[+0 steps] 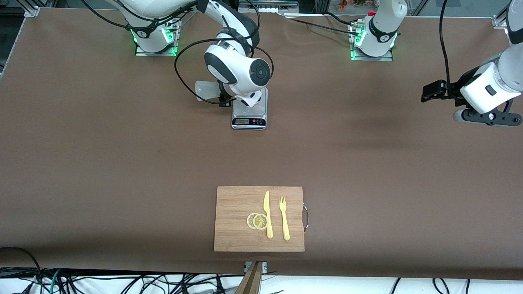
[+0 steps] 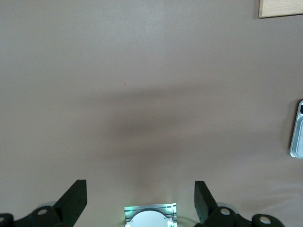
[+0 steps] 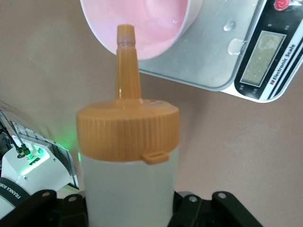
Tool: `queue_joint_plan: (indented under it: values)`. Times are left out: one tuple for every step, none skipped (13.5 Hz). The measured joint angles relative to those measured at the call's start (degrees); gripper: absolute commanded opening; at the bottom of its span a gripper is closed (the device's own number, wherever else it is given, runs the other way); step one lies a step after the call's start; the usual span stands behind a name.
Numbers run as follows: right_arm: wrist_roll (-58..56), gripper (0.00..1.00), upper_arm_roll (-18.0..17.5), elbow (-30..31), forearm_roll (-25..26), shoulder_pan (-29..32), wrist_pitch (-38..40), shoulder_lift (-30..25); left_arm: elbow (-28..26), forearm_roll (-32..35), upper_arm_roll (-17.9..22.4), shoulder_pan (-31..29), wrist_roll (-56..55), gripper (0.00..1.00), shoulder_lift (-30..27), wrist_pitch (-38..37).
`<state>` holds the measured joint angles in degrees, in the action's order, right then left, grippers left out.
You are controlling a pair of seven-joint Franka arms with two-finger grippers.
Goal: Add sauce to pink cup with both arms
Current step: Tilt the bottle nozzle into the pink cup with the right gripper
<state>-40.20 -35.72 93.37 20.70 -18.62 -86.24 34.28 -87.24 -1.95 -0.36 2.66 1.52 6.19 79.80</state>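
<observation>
My right gripper (image 1: pixel 222 98) is shut on the sauce bottle (image 1: pixel 205 90), a translucent whitish bottle held tipped on its side beside the grey scale (image 1: pixel 249 118). In the right wrist view the bottle (image 3: pixel 128 165) fills the space between the jaws, and its orange nozzle (image 3: pixel 127 61) points at the rim of the pink cup (image 3: pixel 151 23), which stands on the scale (image 3: pixel 222 61). In the front view the right arm's wrist hides the cup. My left gripper (image 1: pixel 434 90) is open and empty, in the air over bare table at the left arm's end, and it waits (image 2: pixel 139 201).
A wooden cutting board (image 1: pixel 259 218) lies nearer to the front camera than the scale, with two lemon slices (image 1: pixel 257 221), a yellow knife (image 1: pixel 267 214) and a yellow fork (image 1: pixel 284 218) on it. The left wrist view shows the scale's edge (image 2: pixel 297 130) and a board corner (image 2: pixel 281 7).
</observation>
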Motion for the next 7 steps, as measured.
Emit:
queue_joint_plan:
  values:
    - [0.0,0.0,0.01,-0.23,0.01,0.0,0.0,0.09,0.0,0.0,-0.01,0.0,0.0,1.0,0.0,0.0]
    - [-0.01,0.0,0.04,-0.41,0.01,0.01,0.0,0.17,0.0,0.0,-0.03,0.0,0.0,1.0,0.0,0.0]
    - [-0.43,0.0,0.15,-0.55,0.0,0.16,0.0,0.29,0.0,0.0,-0.04,0.0,0.0,1.0,0.0,0.0]
    - [-1.75,0.0,0.29,-0.67,-0.11,0.69,-0.12,0.41,0.0,0.0,-0.05,0.0,0.0,1.0,0.0,0.0]
    - [-4.0,0.0,0.48,-0.8,-0.7,1.59,-0.47,0.53,0.0,0.0,-0.06,0.0,0.0,1.0,0.01,0.0]
    - [-7.1,0.0,0.69,-0.84,-2.35,3.03,-1.08,0.6,0.0,0.0,-0.07,0.0,0.0,1.0,0.02,0.0]
    - [-10.92,0.0,0.87,-0.84,-4.28,4.96,-1.73,0.66,0.0,0.0,-0.07,0.0,0.0,1.0,0.02,0.0]
